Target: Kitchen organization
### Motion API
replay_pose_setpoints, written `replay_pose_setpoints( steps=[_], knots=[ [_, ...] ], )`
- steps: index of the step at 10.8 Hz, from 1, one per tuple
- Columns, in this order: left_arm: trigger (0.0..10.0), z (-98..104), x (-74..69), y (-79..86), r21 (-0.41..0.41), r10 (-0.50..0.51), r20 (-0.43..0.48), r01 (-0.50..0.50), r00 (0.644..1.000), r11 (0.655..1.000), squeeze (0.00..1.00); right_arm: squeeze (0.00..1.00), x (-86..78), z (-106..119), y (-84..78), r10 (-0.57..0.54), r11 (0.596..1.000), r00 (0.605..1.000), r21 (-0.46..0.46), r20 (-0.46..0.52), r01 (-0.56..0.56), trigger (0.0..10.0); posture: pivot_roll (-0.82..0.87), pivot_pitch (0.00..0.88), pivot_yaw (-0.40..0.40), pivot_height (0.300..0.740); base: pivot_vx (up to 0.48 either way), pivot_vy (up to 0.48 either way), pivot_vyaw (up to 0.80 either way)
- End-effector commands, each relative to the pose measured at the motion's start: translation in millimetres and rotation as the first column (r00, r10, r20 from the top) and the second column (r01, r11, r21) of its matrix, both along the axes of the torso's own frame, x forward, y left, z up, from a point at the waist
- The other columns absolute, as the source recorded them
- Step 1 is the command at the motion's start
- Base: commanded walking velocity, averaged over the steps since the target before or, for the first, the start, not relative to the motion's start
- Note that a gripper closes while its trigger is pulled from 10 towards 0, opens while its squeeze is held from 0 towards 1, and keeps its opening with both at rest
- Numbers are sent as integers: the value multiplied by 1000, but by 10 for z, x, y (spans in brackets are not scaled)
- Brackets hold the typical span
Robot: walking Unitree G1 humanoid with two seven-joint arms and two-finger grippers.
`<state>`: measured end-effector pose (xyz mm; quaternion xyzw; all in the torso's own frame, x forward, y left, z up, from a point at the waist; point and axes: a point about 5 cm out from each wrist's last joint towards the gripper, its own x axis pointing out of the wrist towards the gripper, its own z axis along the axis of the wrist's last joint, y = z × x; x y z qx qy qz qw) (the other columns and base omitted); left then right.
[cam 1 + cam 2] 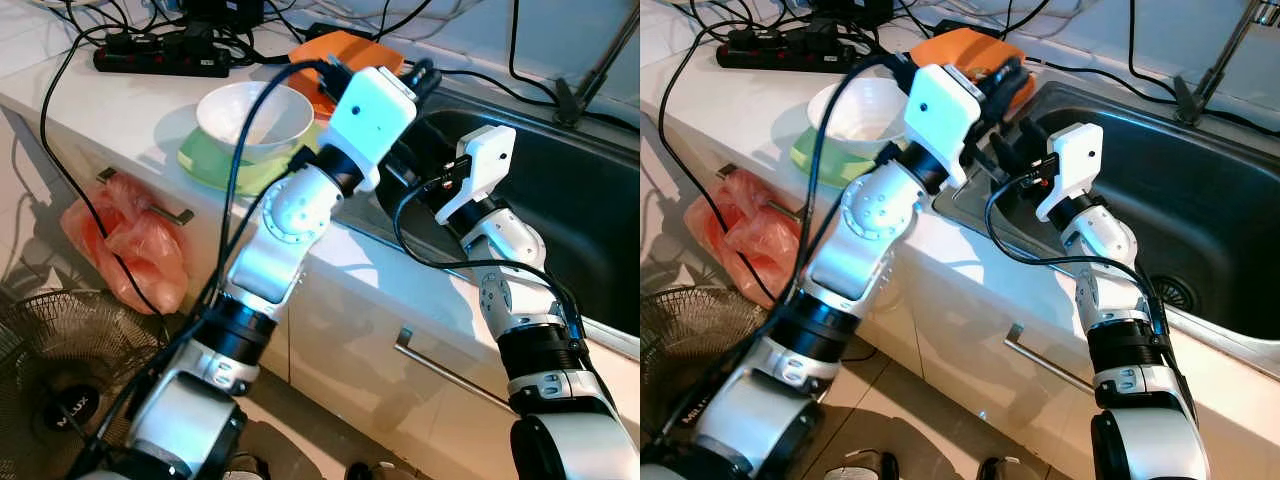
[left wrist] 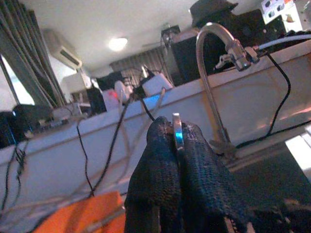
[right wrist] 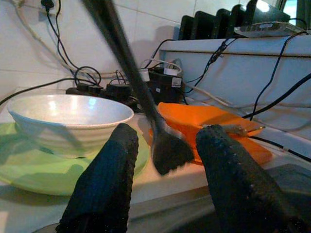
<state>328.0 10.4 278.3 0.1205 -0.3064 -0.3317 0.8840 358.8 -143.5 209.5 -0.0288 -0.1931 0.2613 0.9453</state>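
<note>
left gripper (image 2: 177,145) pinching thin metal utensil (image 2: 177,130) over orange plate (image 1: 970,50); right gripper (image 3: 165,160) fingers spread, near white bowl (image 1: 254,118).

White, green and orange on a pale bench

A white bowl (image 1: 255,118) sits on a green plate (image 1: 205,157); an orange board (image 1: 345,52) lies beyond, beside the dark sink (image 1: 1200,200); a pink bag (image 1: 130,240) hangs below.
</note>
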Motion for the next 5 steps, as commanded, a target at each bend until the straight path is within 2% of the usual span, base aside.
replay_pose_setpoints(
  steps=[1,5],
  knots=[
    [10000,3,-44,-49,0,-33,-5,33,999,999,0,0,-25,35,-47,-16,999,1000,31,16,15,10000,45,106,-37,740,0,0,0],
    [10000,-39,-72,-104,-22,-73,-54,72,996,997,0,0,-27,54,-40,-9,999,1000,47,21,8,10000,45,106,-40,740,0,0,0]
  ],
)
